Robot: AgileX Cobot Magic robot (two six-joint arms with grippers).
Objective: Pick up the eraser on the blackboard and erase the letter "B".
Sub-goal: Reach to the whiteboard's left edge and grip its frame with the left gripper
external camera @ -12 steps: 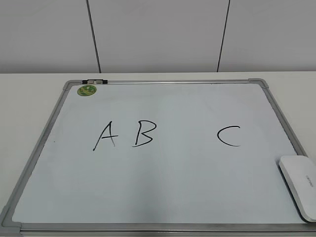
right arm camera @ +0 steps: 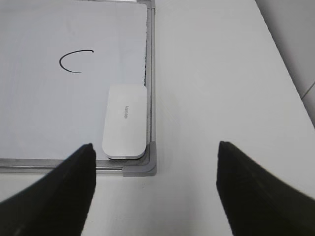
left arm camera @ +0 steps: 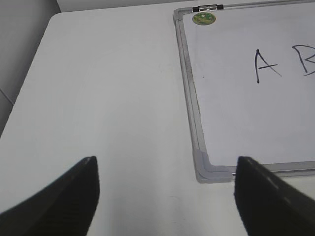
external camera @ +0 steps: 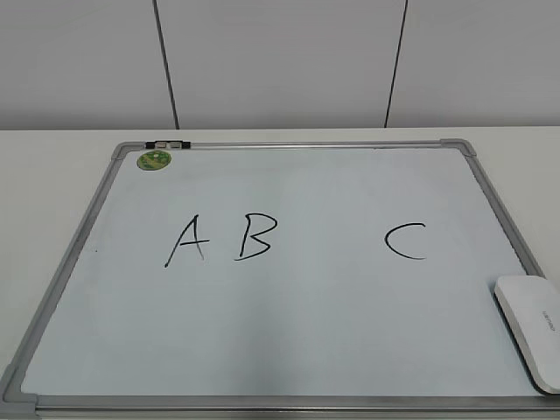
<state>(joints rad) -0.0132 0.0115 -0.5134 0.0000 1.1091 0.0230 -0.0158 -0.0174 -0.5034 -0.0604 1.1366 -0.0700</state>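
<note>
The blackboard [external camera: 289, 306] is a white board in a grey frame, flat on the white table. The black letter "B" [external camera: 256, 236] stands between "A" [external camera: 186, 241] and "C" [external camera: 405, 241]. The white eraser [external camera: 531, 328] lies in the board's near right corner; it also shows in the right wrist view [right arm camera: 125, 121]. My right gripper [right arm camera: 155, 189] is open and empty, over bare table just short of that corner. My left gripper [left arm camera: 165, 194] is open and empty, beside the board's near left corner [left arm camera: 211, 169]. Part of "B" [left arm camera: 309, 59] shows at that view's right edge. Neither gripper shows in the exterior view.
A small round green magnet [external camera: 154, 160] sits at the board's far left corner, next to a small black clip [external camera: 166, 144] on the frame. White table [left arm camera: 108, 98] extends left and right of the board. A panelled wall [external camera: 280, 61] stands behind.
</note>
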